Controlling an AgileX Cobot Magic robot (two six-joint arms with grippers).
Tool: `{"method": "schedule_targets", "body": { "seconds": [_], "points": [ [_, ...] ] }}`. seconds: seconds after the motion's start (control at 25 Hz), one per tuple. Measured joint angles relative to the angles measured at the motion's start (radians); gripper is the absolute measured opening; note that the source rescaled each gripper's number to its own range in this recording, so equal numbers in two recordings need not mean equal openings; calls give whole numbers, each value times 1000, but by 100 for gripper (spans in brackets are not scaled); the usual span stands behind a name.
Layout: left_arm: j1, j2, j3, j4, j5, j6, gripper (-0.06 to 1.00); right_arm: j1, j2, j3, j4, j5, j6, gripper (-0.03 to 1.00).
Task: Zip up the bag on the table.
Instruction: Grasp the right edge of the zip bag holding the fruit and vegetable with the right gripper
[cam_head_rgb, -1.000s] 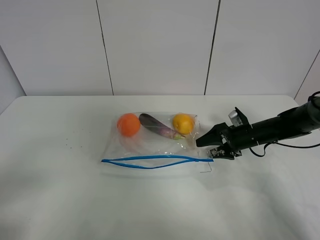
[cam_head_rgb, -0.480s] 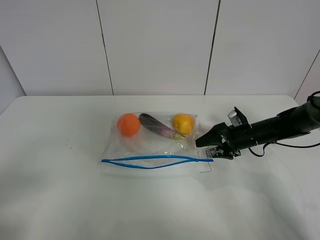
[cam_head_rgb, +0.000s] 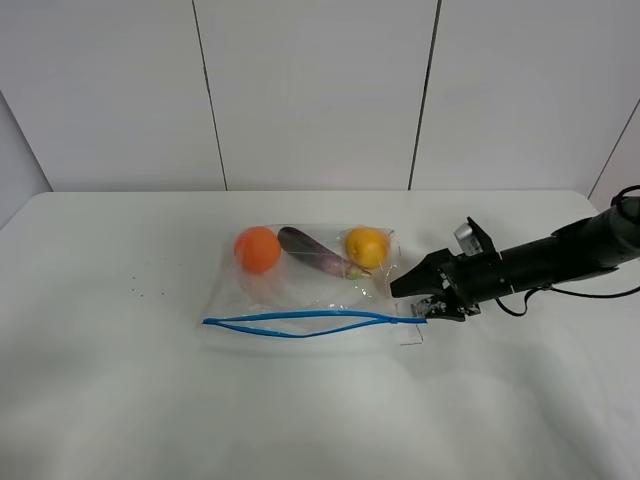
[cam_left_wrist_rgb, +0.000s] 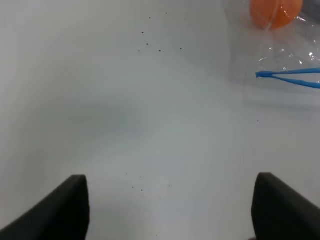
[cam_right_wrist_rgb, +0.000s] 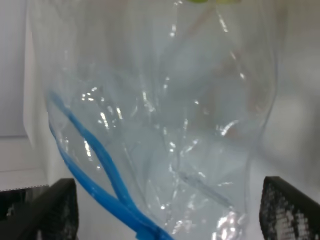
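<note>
Blue zipper strip gapes along the near edge of the clear bag in the middle of the table, so I judge the right gripper sits low at its right end, fingers spread astride the corner, to pinch it, with the left gripper hovering spread near the other end.

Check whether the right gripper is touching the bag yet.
Cannot tell. The right wrist view shows the bag between the right gripper's open fingers, but no plain contact; the exterior high view only overlaps them at the bag's corner.
</note>
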Motion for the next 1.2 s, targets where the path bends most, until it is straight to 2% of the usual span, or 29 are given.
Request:
{"method": "schedule_targets", "body": {
  "seconds": [0.2, 0.56, 0.8, 1.08, 1.16, 1.2],
  "points": [
    [0, 0, 0, 0, 0, 0, 100, 0, 30, -29, 22, 48, -1, 82],
    [0, 0, 0, 0, 0, 0, 100, 6, 30, -35, -18, 45, 11, 81],
    [0, 0, 0, 0, 0, 0, 100, 32, 30, -35, -29, 28, 11, 69],
    [0, 0, 0, 0, 0, 0, 100, 32, 30, -35, -31, 25, 11, 68],
    [0, 0, 0, 0, 0, 0, 100, 32, 30, -35, -31, 25, 11, 61],
    [0, 0, 0, 0, 0, 0, 100, 32, 30, -35, -31, 24, 11, 54]
  ]
}}
